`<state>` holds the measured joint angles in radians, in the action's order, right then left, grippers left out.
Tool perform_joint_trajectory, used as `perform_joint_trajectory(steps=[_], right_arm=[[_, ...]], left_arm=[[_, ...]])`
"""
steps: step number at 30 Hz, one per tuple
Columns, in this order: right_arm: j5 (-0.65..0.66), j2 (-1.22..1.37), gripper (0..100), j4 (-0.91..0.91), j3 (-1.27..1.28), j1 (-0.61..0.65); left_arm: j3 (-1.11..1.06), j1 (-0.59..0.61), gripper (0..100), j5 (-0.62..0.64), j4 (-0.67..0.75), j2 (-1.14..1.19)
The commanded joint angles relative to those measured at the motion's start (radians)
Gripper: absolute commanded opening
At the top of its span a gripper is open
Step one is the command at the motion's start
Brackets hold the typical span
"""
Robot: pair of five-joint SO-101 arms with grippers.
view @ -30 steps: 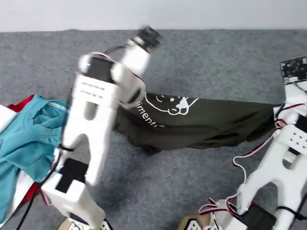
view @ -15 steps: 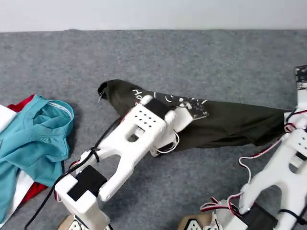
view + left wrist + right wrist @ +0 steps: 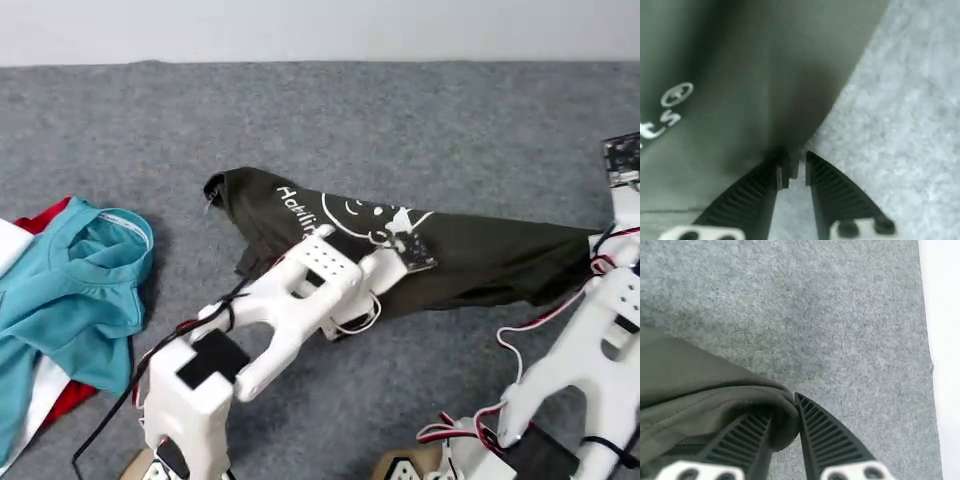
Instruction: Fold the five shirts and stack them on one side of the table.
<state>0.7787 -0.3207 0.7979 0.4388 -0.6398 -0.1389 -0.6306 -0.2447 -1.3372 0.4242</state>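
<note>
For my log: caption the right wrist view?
Right gripper shut on one bunched end of the olive shirt, grey table cover beyond.

Grey felt table point(image 3: 450, 120) bears an olive shirt point(image 3: 480, 260) and a shirt pile point(image 3: 60, 290)

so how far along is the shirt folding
Nothing looks folded yet. In hand: the dark shirt lies stretched out, one end gripped by the right hand, with the left hand at its near edge. Left to do: fold it, then the crumpled teal shirt and the clothes under it, then stack them.
</note>
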Motion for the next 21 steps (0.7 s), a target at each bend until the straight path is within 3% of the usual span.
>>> perform_joint_trajectory(steps=[1, 8, 21], right_arm=[[0.015, -0.007, 0.9, -0.016, -0.012, 0.012], [0.015, -0.007, 0.9, -0.015, -0.012, 0.008], [0.015, -0.007, 0.9, -0.015, -0.012, 0.013]], left_arm=[[0.091, 0.006, 7, -0.006, -0.029, 0.023], [0.140, 0.009, 15, -0.005, -0.032, 0.060], [0.166, 0.098, 14, -0.011, -0.032, 0.071]])
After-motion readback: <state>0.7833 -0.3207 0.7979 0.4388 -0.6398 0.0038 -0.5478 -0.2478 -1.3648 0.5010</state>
